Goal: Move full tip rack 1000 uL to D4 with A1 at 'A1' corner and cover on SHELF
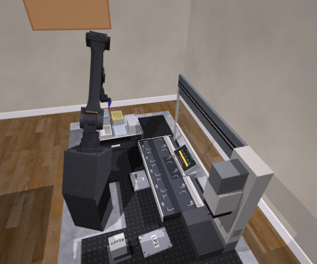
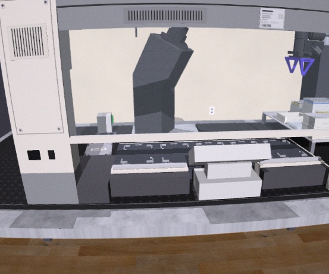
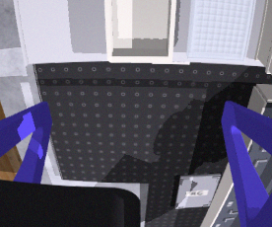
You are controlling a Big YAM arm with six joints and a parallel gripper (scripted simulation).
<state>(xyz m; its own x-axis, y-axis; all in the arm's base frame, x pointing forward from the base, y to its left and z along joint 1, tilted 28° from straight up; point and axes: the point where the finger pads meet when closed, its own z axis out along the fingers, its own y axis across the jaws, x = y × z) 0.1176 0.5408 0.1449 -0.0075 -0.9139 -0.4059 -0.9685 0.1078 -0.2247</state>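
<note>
My gripper (image 1: pixel 109 102) (image 2: pixel 299 66) (image 3: pixel 136 111) is open and empty, its blue fingers spread wide. It hangs high above the near edge of the SHELF (image 1: pixel 122 136) (image 2: pixel 282 114) (image 3: pixel 44 22). A rack with a yellow plate (image 1: pixel 117 115) (image 2: pixel 324 120) and a blue-trimmed rack (image 1: pixel 106 113) (image 2: pixel 319 103) stand at the shelf's back. In the wrist view a white open tray (image 3: pixel 141 11) and a covered, finely gridded item (image 3: pixel 223 15) show at the top edge. The long deck (image 1: pixel 166 175) (image 2: pixel 208 149) with its corner brackets holds no labware.
A white tray (image 1: pixel 106 131), a pale lidded plate (image 1: pixel 120 131) and stacked grey blocks (image 1: pixel 133 124) fill the shelf front. The RG nest (image 1: pixel 140 181) (image 3: pixel 196 192) lies left of the deck. READY button (image 1: pixel 117 242) and plate LP1 (image 1: pixel 155 241) sit at the front. The instrument tower (image 1: pixel 238 183) flanks the deck.
</note>
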